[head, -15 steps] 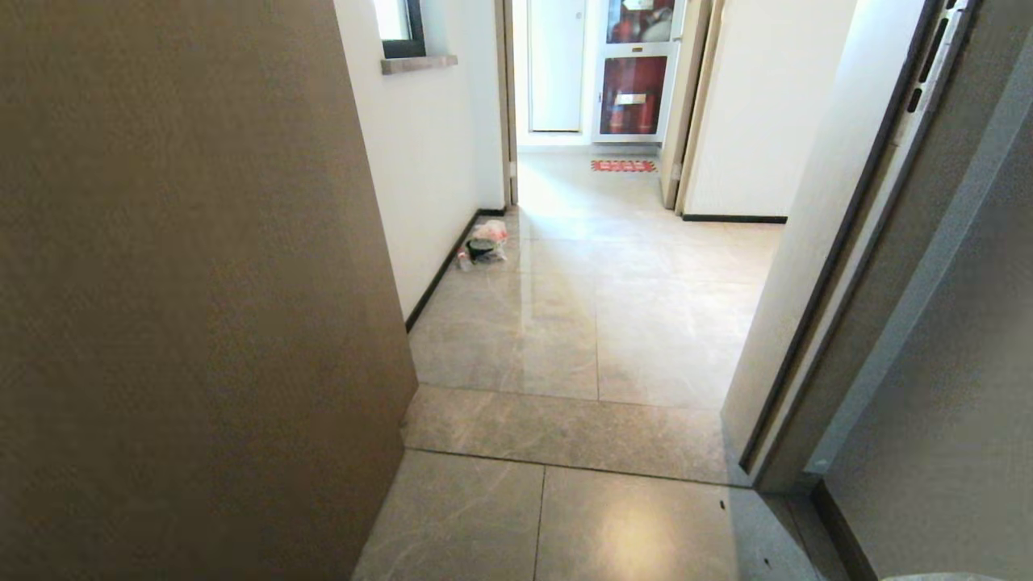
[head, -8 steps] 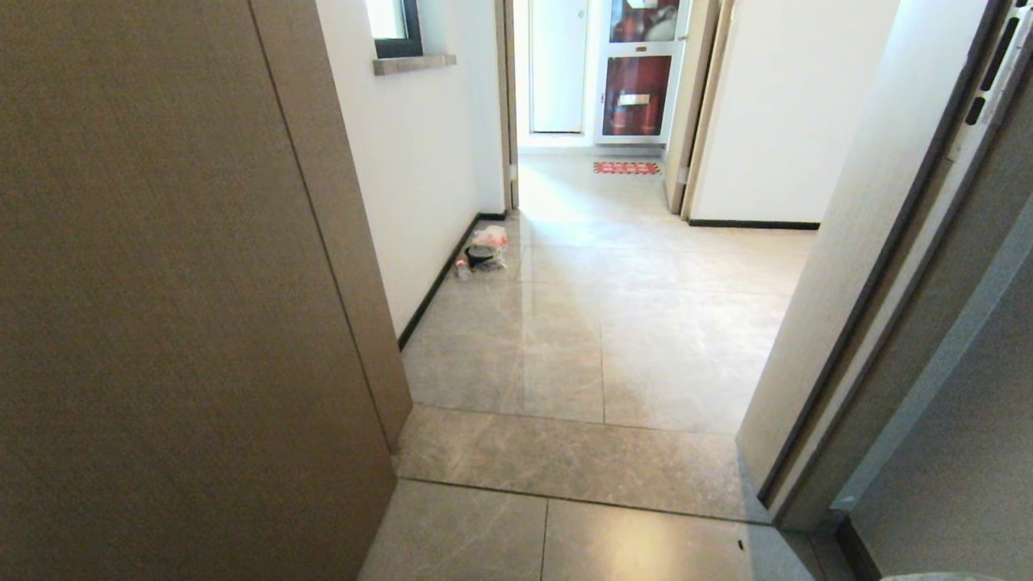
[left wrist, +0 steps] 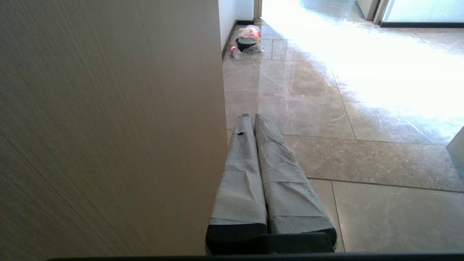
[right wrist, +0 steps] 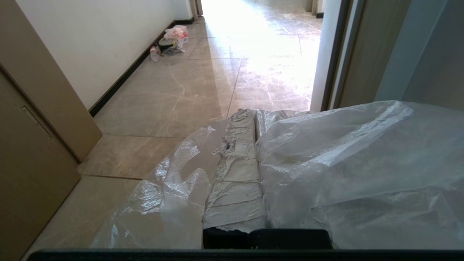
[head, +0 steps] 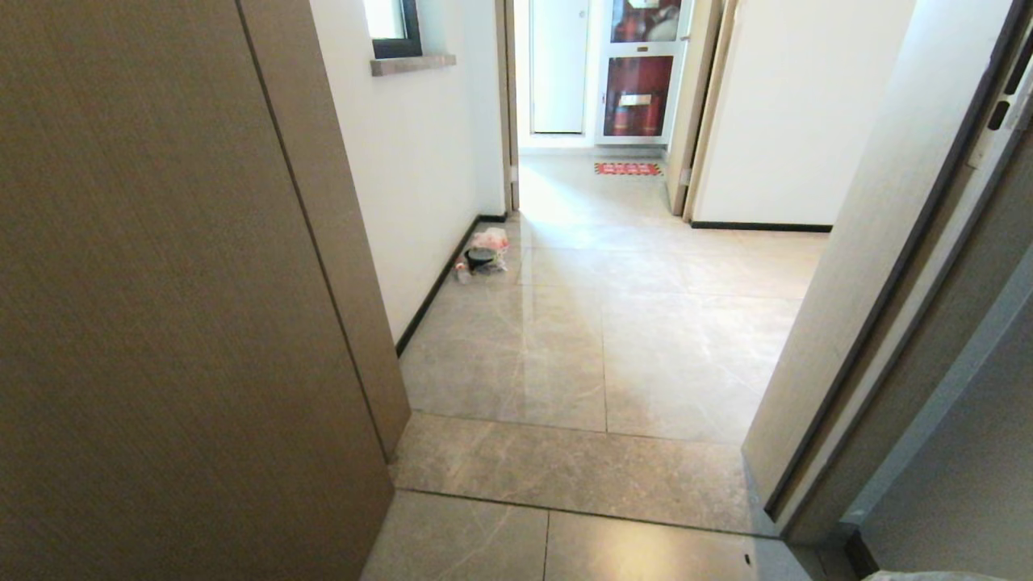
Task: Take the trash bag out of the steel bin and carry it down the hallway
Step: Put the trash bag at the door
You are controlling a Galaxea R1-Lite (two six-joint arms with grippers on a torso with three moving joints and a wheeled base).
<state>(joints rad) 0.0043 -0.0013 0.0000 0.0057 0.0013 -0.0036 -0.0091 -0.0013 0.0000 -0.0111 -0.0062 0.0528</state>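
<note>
— While my right claw point(right wrist: 253, 119) faced the hallway point(right wrist: 217, 72), what did it hold?
— It pinched the trash bag point(right wrist: 344, 156), draped over it. My left claw point(left wrist: 252, 117) was closed, empty.

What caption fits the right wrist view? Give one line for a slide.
Right gripper shut on the trash bag, facing the hallway.

No words or numbers can be read anywhere. The red mat point(head: 628, 169) far down the hallway point(head: 613, 323) has a pale pattern, but it is too small to tell. The red cabinet point(head: 637, 97) has a small pale plate, also too small.
</note>
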